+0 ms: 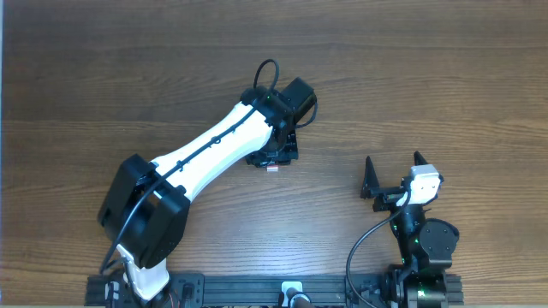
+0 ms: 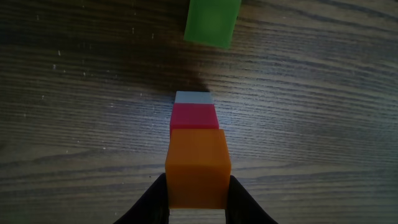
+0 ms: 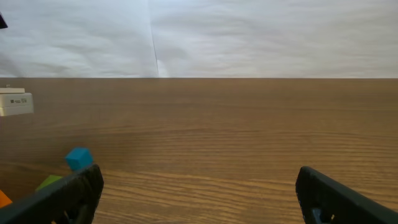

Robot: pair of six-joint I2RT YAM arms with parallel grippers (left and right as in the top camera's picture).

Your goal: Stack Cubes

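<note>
Orange cube [image 2: 198,165] sits pinched between the left gripper's [image 2: 198,188] 2 fingers, on top of a red cube [image 2: 194,116] with a pale cube [image 2: 193,97] beneath. Green cube [image 2: 212,22] lies apart on the table [image 2: 323,124]. Right gripper [image 1: 393,162] hangs spread and empty, well off to the side, a blue cube [image 3: 79,158] beyond it, open wood all around.

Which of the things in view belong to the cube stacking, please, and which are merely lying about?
Belong to the job: orange cube, held in the left gripper; red cube; grey cube; green cube; blue cube.
Not in use: right gripper, open and holding nothing; small white object, unidentifiable; table.
</note>
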